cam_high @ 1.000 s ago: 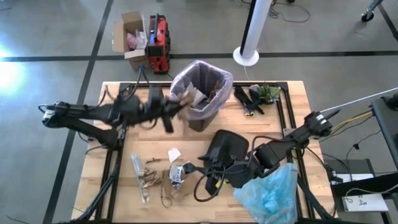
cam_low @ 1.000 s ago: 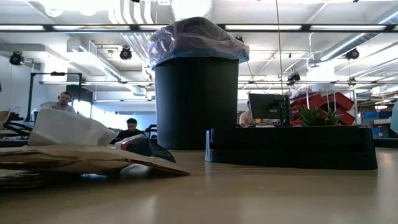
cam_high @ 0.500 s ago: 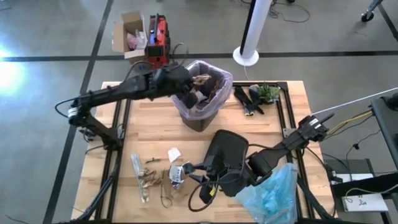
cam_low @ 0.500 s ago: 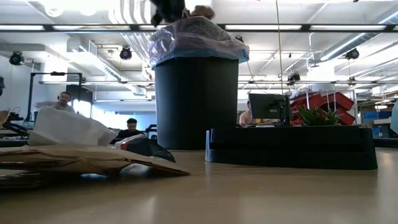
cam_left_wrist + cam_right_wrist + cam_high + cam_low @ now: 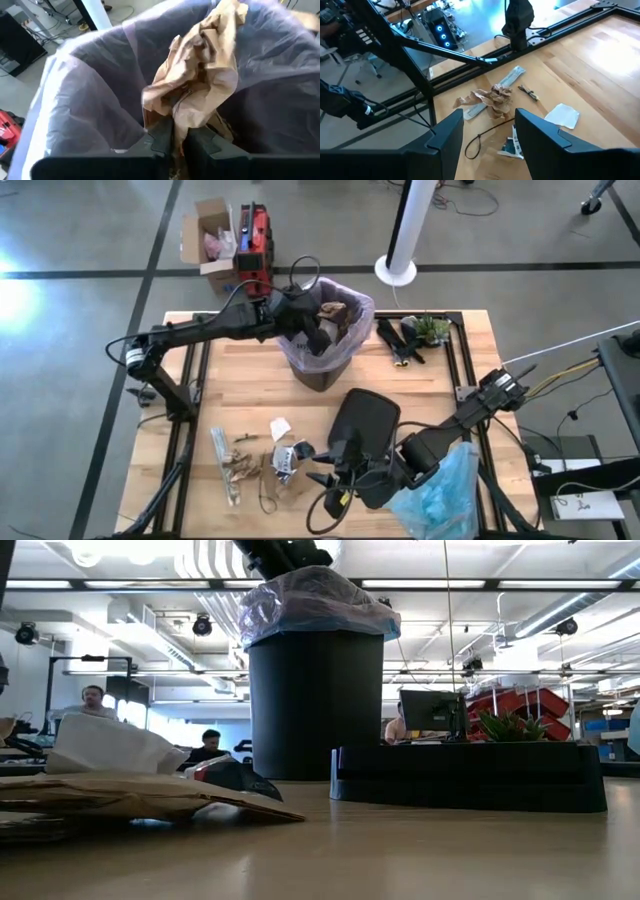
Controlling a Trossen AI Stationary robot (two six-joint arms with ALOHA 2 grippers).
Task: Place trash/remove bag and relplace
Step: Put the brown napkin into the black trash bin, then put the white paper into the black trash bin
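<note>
Left gripper (image 5: 179, 142) sits over the mouth of the bin liner (image 5: 350, 315), jaws clenched on crumpled brown paper (image 5: 200, 90) inside it. Right gripper (image 5: 487, 142) hangs high over the bench (image 5: 240, 395), jaws parted and empty, near scattered trash (image 5: 270, 460). Light blue bag (image 5: 435, 495) lies beside the right arm.

High view: straight down, far, you see whole table (image 5: 250, 380) plus floor around it. Low view: tabletop height, level, facing bin (image 5: 315, 690) and room behind. Left wrist: very close, pointing into bag (image 5: 100, 90) mouth. Right wrist: looks down across table at trash (image 5: 492, 97). Bin shared by high, low.
</note>
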